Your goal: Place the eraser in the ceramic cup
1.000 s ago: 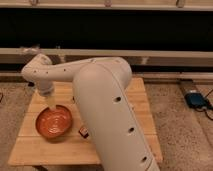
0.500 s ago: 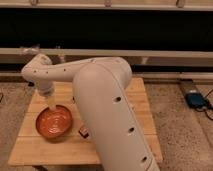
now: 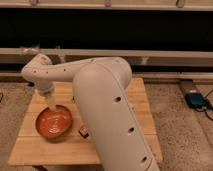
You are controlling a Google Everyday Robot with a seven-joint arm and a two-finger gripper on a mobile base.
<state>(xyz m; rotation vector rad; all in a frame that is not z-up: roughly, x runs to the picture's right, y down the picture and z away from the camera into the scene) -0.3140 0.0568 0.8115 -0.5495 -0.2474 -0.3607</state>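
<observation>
The camera view, taken from above and in front: my white arm (image 3: 107, 110) fills the middle of the frame, rising from the lower right, bending at a rounded elbow on the left and dropping towards the wooden worktop (image 3: 35, 150); my pincer (image 3: 51, 104) hangs at the end of that downward reach, just over the far rim of the orange bowl (image 3: 54, 124); its jaws stand wide, though whether anything sits between them I cannot make out from here; the bowl rests on the left half of the worktop, its inside facing up; a small dark block, which I take to be the eraser (image 3: 84, 131), lies on the worktop just beside the bowl's right edge and against the outline of my arm, part of it hidden; it is apart from my pincer and lower in the frame; the ceramic cup I cannot make out, as my arm covers a good part of the worktop; off the worktop to the right, a blue device (image 3: 195, 100) sits on the speckled floor (image 3: 170, 115); behind everything runs a pale rail (image 3: 165, 54) beneath a dark wall.
</observation>
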